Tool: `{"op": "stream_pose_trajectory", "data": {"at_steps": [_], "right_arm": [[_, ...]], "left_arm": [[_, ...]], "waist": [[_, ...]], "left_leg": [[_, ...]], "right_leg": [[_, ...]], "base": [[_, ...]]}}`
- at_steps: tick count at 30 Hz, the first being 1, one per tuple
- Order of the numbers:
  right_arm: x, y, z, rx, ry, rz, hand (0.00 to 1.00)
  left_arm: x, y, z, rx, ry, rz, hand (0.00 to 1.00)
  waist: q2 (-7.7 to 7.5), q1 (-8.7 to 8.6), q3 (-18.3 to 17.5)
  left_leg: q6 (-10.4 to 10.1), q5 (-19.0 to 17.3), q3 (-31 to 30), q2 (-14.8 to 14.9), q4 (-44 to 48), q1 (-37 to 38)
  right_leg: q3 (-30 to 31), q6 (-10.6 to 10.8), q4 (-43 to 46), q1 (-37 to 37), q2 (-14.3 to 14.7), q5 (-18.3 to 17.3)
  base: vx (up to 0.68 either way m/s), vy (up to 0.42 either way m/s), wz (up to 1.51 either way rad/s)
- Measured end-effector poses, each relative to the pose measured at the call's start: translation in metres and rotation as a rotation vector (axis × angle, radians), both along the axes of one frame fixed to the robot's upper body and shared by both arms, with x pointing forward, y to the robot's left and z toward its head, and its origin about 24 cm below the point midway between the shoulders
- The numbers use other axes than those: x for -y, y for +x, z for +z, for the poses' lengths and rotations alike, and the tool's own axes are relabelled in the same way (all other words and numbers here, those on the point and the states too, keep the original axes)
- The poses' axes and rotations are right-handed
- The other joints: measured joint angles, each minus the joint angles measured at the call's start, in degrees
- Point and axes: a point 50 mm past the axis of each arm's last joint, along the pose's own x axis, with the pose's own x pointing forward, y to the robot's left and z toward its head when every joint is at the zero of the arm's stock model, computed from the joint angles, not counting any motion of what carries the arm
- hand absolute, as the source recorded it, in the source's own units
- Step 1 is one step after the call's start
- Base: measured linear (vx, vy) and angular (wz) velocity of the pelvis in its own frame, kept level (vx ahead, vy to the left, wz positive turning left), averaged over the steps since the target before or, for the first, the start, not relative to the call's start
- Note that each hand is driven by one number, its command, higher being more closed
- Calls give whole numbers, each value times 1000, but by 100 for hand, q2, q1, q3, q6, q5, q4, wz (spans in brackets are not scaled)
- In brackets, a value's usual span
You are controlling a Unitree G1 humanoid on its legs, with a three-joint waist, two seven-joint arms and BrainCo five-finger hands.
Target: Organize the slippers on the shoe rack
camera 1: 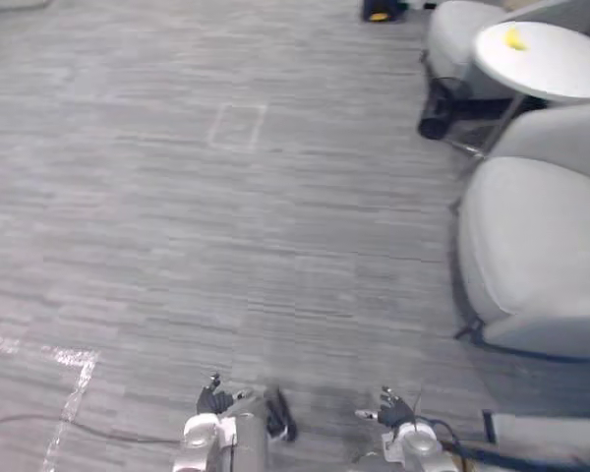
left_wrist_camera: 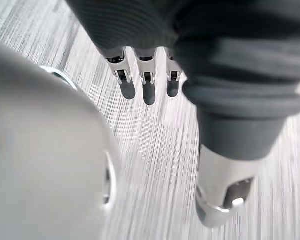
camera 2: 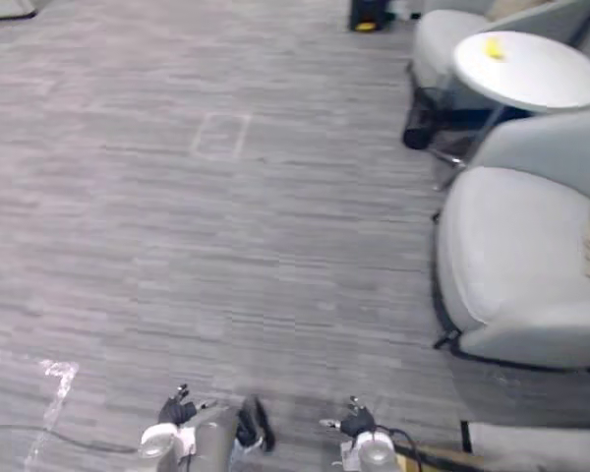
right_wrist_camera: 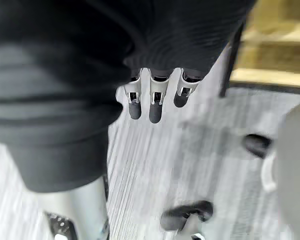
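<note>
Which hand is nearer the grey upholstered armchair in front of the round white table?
Right. The right hand hangs low over the floor just left of the grey armchair; the left hand hangs farther left, across the robot's front.

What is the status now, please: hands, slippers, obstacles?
Left hand and right hand open, low, holding nothing. Slippers, rack: no sighting. Grey armchair and round table on right.

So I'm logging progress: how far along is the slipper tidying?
Nothing here settles it. The left hand and right hand hang open over grey floor, holding nothing. Beside them stand grey armchairs and a round table.
</note>
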Motion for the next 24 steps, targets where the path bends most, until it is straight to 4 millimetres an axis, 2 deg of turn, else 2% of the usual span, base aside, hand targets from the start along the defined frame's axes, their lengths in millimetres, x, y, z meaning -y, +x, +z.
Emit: {"op": "stream_pose_trajectory", "data": {"at_steps": [1, 2, 3, 4, 5, 6, 7, 8, 9, 10, 11, 12, 13, 14, 15, 16, 17, 19, 20, 21, 22, 23, 24], "right_arm": [[-3, 1, 0, 3, 6, 5, 0], [-5, 1, 0, 3, 12, 4, 0], [-5, 0, 0, 0, 11, 3, 0], [-6, -4, -2, -10, 16, -2, 0], [-6, -2, -1, -1, 20, 2, 0], [-5, -1, 0, 4, 19, 3, 0], [-5, 0, 0, 8, 18, 4, 0], [-5, 1, 2, 20, 18, 4, 0], [-6, 6, 4, 43, 19, 6, 0], [-6, 6, 5, 48, 20, 7, 0], [-5, 10, 8, 71, 20, 5, 0], [-3, 13, 10, 90, 18, -4, 0], [-3, 14, 11, 94, 18, -10, 0], [-1, 15, 11, 97, 18, -26, 0], [-1, 15, 11, 97, 19, -29, 0], [-1, 15, 11, 97, 19, -29, 0], [1, 15, 11, 97, 16, -31, 0], [2, 17, 12, 103, 13, -36, 0], [4, 20, 14, 113, 12, -43, 0], [4, 19, 15, 116, 12, -43, 0], [4, 19, 16, 119, 12, -41, 0], [1, 17, 17, 125, 14, -24, 0], [-6, 15, 16, 123, 31, -15, 0]], "left_arm": [[-1, 0, 0, 0, 0, 4, 0], [-3, -3, -1, -6, -2, 26, 0], [-3, -4, -2, -10, -6, 31, 0], [-2, -8, -4, -31, -13, 36, 0], [-1, -12, -7, -51, -21, 42, 0], [-1, -13, -8, -56, -22, 43, 0], [0, -19, -11, -79, -25, 46, 0], [1, -22, -12, -92, -29, 47, 0], [1, -25, -14, -105, -31, 47, 0], [1, -26, -15, -112, -31, 47, 0], [0, -23, -14, -108, -30, 45, 0], [2, -21, -14, -105, -33, 43, 0], [2, -21, -14, -105, -34, 42, 0], [3, -19, -13, -100, -35, 39, 0], [3, -19, -13, -100, -33, 34, 0], [3, -20, -14, -102, -33, 33, 0], [9, -22, -15, -106, -48, 34, 0], [14, -23, -15, -106, -63, 34, 0], [17, -20, -14, -92, -72, 43, 0], [19, -18, -13, -78, -87, 65, 0], [20, -17, -13, -74, -93, 75, 0], [21, -16, -11, -53, -104, 112, 0], [20, -16, -9, -38, -104, 124, 0]], "waist": [[-22, 10, -7], [-37, 47, -13], [-37, 52, -13], [-42, 32, -12], [-39, -16, -2], [-30, -41, 5], [14, -69, 31], [74, -87, 33], [73, -130, 40], [71, -148, 39], [52, -197, 42], [55, -228, 47], [52, -240, 46], [13, -294, 57], [-30, -337, 76], [-28, -349, 76], [81, -390, 13], [152, -322, -44], [225, -346, -24], [295, -387, 10], [331, -383, 29], [485, -309, 65], [493, -215, 75]], "left_leg": [[50, -66, -28, -78, -10, 21], [136, -178, -94, -271, -39, 199], [149, -209, -124, -318, -73, 291], [171, -311, -333, -536, -253, 668], [183, -330, -624, -785, -627, 1266], [183, -330, -706, -820, -737, 1460], [183, -330, -961, -873, -1040, 2037], [183, -330, -1146, -876, -1244, 2336], [182, -329, -1347, -854, -1485, 2644], [183, -330, -1422, -850, -1539, 2710], [179, -334, -1697, -842, -1766, 2938], [121, -367, -1937, -836, -1991, 3128], [99, -382, -2003, -835, -2043, 3171], [0, -473, -2260, -844, -2217, 3347], [-84, -624, -2477, -854, -2265, 3548], [-109, -668, -2544, -843, -2260, 3593], [-256, -816, -2846, -644, -2155, 3754], [-298, -792, -2874, -526, -1868, 3667], [-495, -664, -2831, -462, -1186, 3420], [-663, -475, -2742, -397, -94, 3108], [-698, -386, -2680, -348, 286, 2991], [-910, 634, -2342, -1, 2025, 2399], [-870, 532, -2056, 372, 3212, 1899]], "right_leg": [[28, -34, 167, -8, -75, 21], [162, -36, 951, -191, -326, 63], [231, -27, 1288, -271, -400, 88], [519, 85, 2476, -541, -630, 314], [821, -149, 4090, -946, -710, 315], [911, -186, 4492, -1066, -679, 287], [1131, -187, 5280, -1443, -408, 157], [1163, -231, 5398, -1748, -204, 41], [1221, -314, 5188, -2176, 100, -179], [1234, -338, 5038, -2336, 184, -250], [1268, -405, 4379, -2899, 440, -345], [1342, -385, 3643, -3313, 617, -245], [1377, -352, 3392, -3406, 658, -178], [1550, -309, 2088, -3583, 771, 382], [1678, -356, 1425, -3649, 819, 926], [1718, -383, 1420, -3656, 843, 1089], [1806, -626, 1832, -3671, 984, 1332], [1650, -713, 2038, -3682, 957, 1113], [1513, -738, 2146, -3542, 954, 841], [1389, -736, 2079, -3176, 997, 603], [1390, -750, 2021, -3047, 1012, 553], [1468, -795, 1628, -2376, 1170, 382], [1548, -866, 1392, -1929, 1246, 213]], "base": [[487, 274, 53], [326, 195, 37], [630, 392, 58], [637, 371, 80], [625, 341, 88], [510, 199, 97], [467, 129, 76], [540, 102, 96], [430, 47, 75], [420, 6, 102], [438, -17, 107], [360, -17, 103], [480, -61, 104], [504, -104, 108], [504, -104, 106], [720, -204, 106], [631, -186, 69], [684, -198, 51], [616, -178, 42], [614, -184, 35], [506, -103, 3], [732, -55, -23], [724, -22, -24]]}}
